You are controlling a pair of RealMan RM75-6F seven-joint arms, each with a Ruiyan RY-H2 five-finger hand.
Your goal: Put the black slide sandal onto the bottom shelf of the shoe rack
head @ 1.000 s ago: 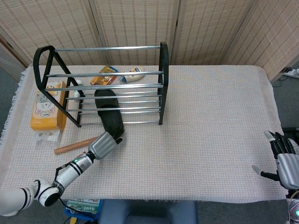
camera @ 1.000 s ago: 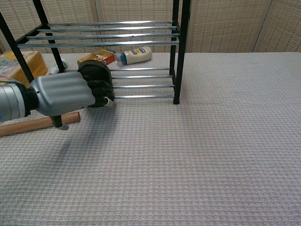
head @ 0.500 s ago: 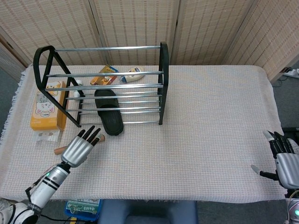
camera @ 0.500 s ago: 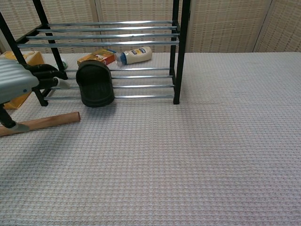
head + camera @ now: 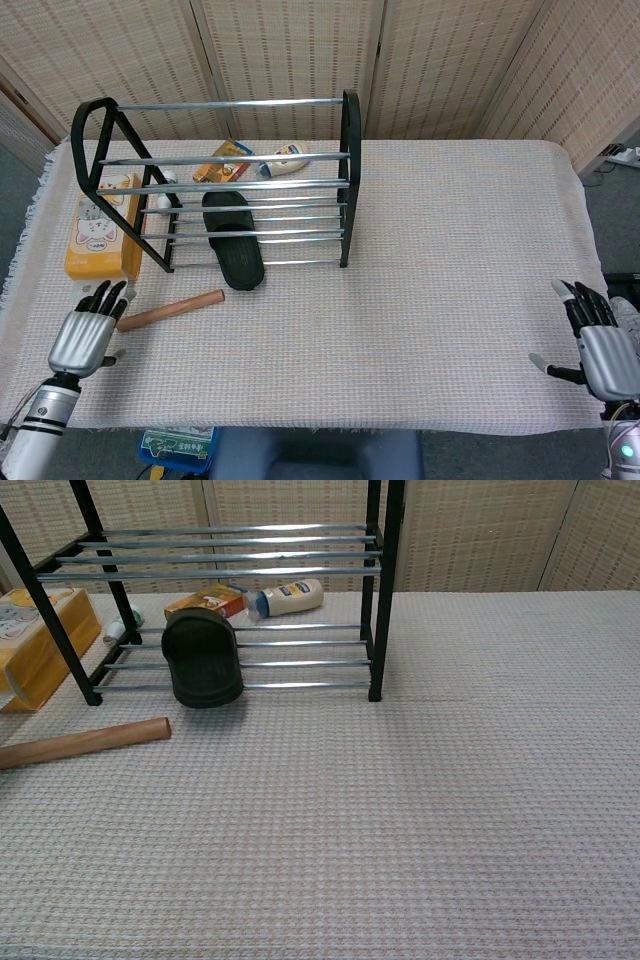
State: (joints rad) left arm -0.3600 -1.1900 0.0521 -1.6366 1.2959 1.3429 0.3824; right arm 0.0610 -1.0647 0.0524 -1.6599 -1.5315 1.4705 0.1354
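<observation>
On the bottom shelf (image 5: 290, 240) of the rack (image 5: 215, 180) the sandal (image 5: 233, 240) lies across the rails, its rear end overhanging the front rail toward the cloth-covered surface (image 5: 420, 280); the chest view shows the same, the sandal (image 5: 202, 658) resting on the rails with nothing touching it.

Change noted: a second ago the left robot hand (image 5: 85, 338) was closed around the rear of the sandal; half a second ago it was off the sandal with fingers spread; now it sits well apart, near the front-left corner of the surface, fingers extended and holding nothing; it is no longer in the chest view at all. The sandal has not shifted since release; the rolling pin (image 5: 170, 310), which the arm partly hid before, now shows whole just in front of the rack.

The right robot hand (image 5: 598, 352) is at the front-right edge, fingers apart, empty, and in much the same place as before.

Other items: a yellow box (image 5: 100, 225) beside the rack's left end; a bottle (image 5: 285, 160) and a small orange box (image 5: 225, 160) behind the rack.

Judgement: placement appears complete and the retreat confirms release; the only reservation is the overhang, which seems stable but leaves the sandal not fully seated.
</observation>
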